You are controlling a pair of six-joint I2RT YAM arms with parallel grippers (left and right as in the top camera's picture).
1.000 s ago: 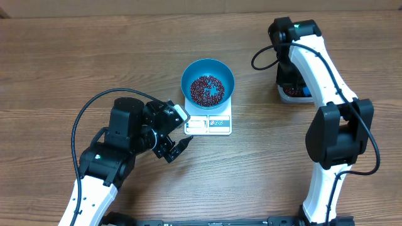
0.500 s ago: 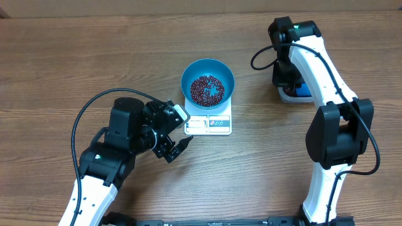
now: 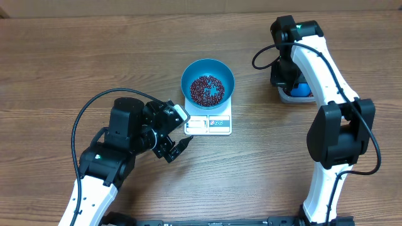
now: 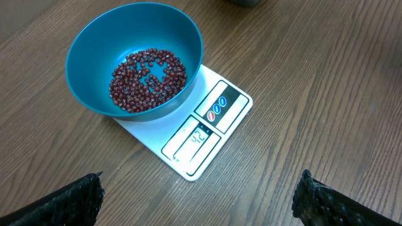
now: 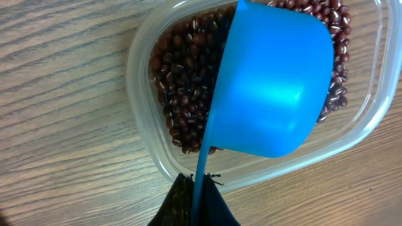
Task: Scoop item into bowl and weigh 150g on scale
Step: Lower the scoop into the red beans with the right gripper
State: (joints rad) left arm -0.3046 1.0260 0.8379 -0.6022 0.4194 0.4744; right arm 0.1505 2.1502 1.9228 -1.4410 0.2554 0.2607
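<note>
- The right arm has crept sideways over the tub [image 5: 141,125] in the last second; from overhead, more of the blue scoop [image 3: 301,90] now shows where dark beans showed before.
- The right gripper [image 5: 198,204] is clamped tight on the scoop's thin handle, and the cup's outer wall faces the wrist camera, lying over the beans [image 5: 182,81] in the tub.
- That looks like a dip for another load, so the weighing is probably not finished.
- Nothing else has stirred: the left arm, bowl and scale sit just where they were.
- The left gripper [image 4: 200,204] hangs with its fingers wide apart and nothing between them, near the scale's front left corner.
- The bowl [image 3: 208,81] stands on the scale [image 3: 209,123] around the middle of the tabletop [image 3: 75,56], a little toward the far edge.
- A thin patch of beans [image 4: 148,80] covers the bowl's bottom.
- The display is lit, but its digits are too blurred to read.
- The tub stands about level with the bowl on the right side, well apart from the scale.
- The surface is brown wood grain, and only a pale strip shows beyond the far edge.
</note>
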